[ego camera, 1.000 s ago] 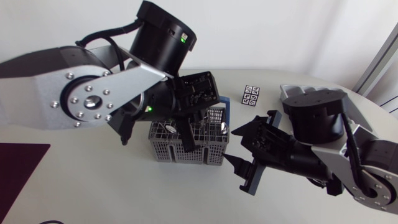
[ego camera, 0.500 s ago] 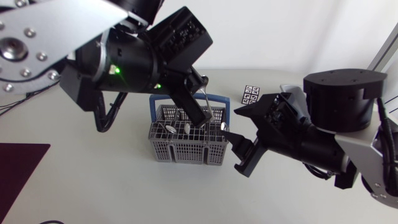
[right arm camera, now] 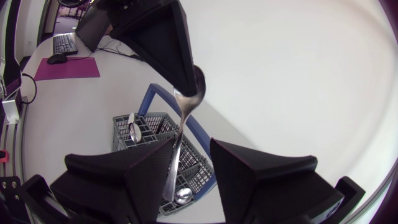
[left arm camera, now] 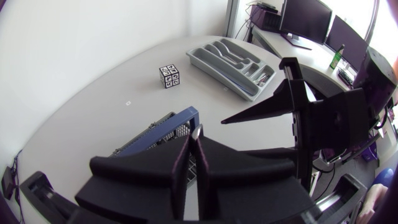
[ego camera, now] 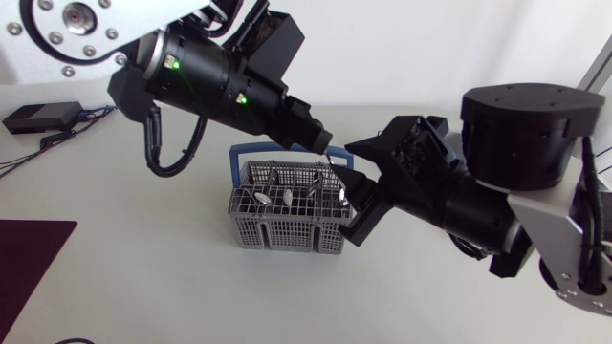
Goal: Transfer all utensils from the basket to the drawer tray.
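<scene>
Holding: left gripper (left arm camera: 193, 142) is narrow, its fingers pressed on the bowl end of a spoon (right arm camera: 181, 127). The handle hangs down, so the other arm can take it lower.
Right gripper: right gripper (right arm camera: 191, 148) stands wide, with one finger on each side of the spoon handle. I cannot see either finger touching the handle, so I judge it has no grasp yet.
Height: the spoon is held upright in the air over the basket (ego camera: 287, 218). Its lower end is close above the compartments, probably to keep it free of the grid.
Basket: it stands on the bench (ego camera: 143, 258) under both grippers. Other spoons (ego camera: 285, 196) stand in it with bowls up, so most of the task seems left.
Tray: the grey tray (left arm camera: 233, 59) lies well apart from the basket, on the right arm's side of the bench. This looks like the reason for a handover, because the right arm is nearer to it.
Cube: a small marker cube (left arm camera: 169, 75) sits between basket and tray and has no part in the job.
Next: I judge the right gripper should close on the handle before the left gripper lets go. Otherwise the spoon may fall back into the basket.
</scene>
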You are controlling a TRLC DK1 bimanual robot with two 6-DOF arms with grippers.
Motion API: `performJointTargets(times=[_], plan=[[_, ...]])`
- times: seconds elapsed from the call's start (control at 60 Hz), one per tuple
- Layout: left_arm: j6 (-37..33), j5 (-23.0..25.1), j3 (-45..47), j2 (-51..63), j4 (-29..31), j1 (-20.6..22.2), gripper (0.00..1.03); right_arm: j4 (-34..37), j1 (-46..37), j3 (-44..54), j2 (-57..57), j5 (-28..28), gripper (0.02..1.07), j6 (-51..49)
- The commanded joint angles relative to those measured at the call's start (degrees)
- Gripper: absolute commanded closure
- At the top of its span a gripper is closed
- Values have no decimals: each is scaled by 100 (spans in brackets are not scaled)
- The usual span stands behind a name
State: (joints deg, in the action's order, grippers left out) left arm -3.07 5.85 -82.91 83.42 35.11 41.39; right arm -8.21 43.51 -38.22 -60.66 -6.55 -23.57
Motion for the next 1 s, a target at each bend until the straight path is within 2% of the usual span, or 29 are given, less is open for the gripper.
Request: performJointTargets(times=[0.0,0.167,0.333,0.533,0.65,0.867,0.983], plan=[[246,118,-243,78,39,-78,95,-111,79,-177,-191,-75,73,46],[290,338,-269,96,39,-131,95,-120,88,-336,-455,-163,73,46],[298,400,-252,78,39,-113,95,-128,97,-450,-596,-180,90,46],[290,523,-216,34,48,-122,93,-85,88,-432,-657,-101,102,28],[290,532,-260,8,31,-122,83,91,97,-450,-675,4,102,28],[290,523,-462,-98,-180,-131,43,425,26,-309,-517,294,102,19],[281,496,-770,-106,-259,-333,40,724,-325,-142,-271,751,102,-60]])
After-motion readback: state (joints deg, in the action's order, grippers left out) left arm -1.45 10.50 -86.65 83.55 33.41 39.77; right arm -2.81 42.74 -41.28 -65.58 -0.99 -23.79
